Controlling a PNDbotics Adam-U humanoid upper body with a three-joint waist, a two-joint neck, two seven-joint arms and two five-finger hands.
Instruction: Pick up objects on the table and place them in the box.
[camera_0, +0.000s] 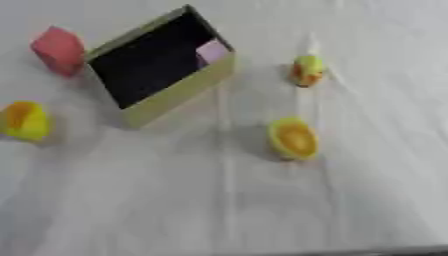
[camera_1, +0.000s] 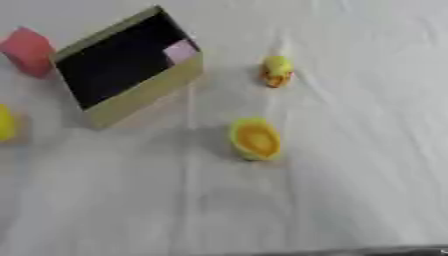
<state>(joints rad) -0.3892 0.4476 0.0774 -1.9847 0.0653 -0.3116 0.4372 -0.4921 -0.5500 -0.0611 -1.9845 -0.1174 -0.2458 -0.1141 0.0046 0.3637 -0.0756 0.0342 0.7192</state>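
Nearest me, a yellow-orange halved fruit (camera_0: 293, 138) waits on white cloth (camera_0: 219, 210) right of the black-lined tan box (camera_0: 179, 92); neither of my hands shows, so I'd reach from above.

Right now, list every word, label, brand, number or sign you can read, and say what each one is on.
None: no readable text shows in either eye view.
The box has plain tan walls and a dark inside, with no print visible.
The pale pink piece in the box, the red block and the three yellow-orange objects are blurred and show no lettering.
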